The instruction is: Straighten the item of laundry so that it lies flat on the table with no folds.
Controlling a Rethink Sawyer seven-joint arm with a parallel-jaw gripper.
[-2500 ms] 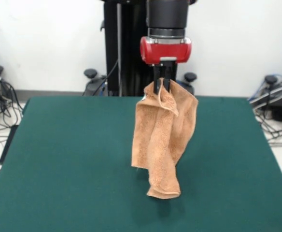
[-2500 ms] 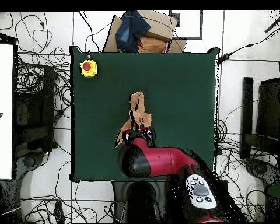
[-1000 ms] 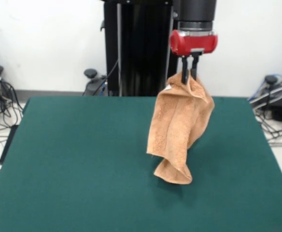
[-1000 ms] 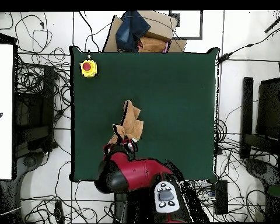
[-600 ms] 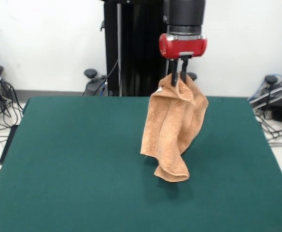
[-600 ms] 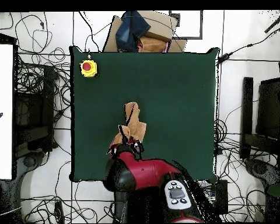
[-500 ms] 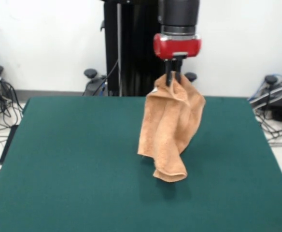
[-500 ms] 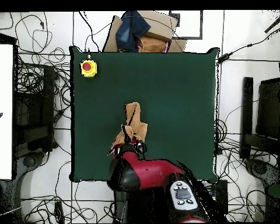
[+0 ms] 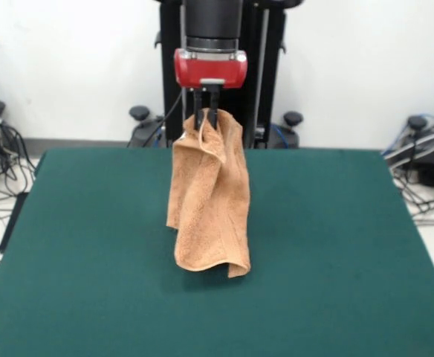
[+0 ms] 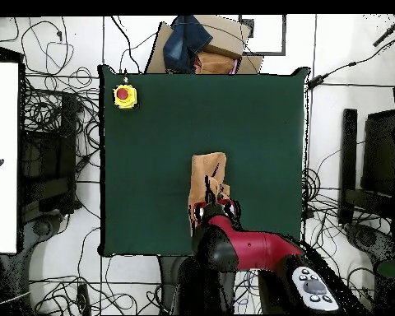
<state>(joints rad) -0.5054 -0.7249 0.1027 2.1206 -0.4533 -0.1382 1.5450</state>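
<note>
Towel: towel (image 9: 208, 201) hangs bunched and doubled from one pinched top corner, its curled bottom hem low over the surface (image 9: 91, 245); from the front we cannot tell whether that hem touches the cloth or clears it.
Hand: hand (image 9: 206, 113) has its two dark fingers pressed together on the towel's top edge, below the red wrist.
Change: over the last few seconds we see the hand carry the towel out to the picture's right in the front view, then sweep it back past the middle to just left of centre; the hanging cloth has swung round and now shows a broader, less twisted face.
Meaning: we judge the task far from done. The towel is off the surface almost wholly and folded on itself; the swinging has loosened the bundle but spread nothing.
Next need: a drag with the hem laid down first looks to us the likely way to pull the folds out.
Edges: from above, the towel (image 10: 206, 183) sits near the robot-side edge, about midway across.
Open room: green cloth runs well clear on both sides and away from the robot.
Other things: a yellow box with a red button (image 10: 124, 95) sits in a far corner, well apart from the towel.
</note>
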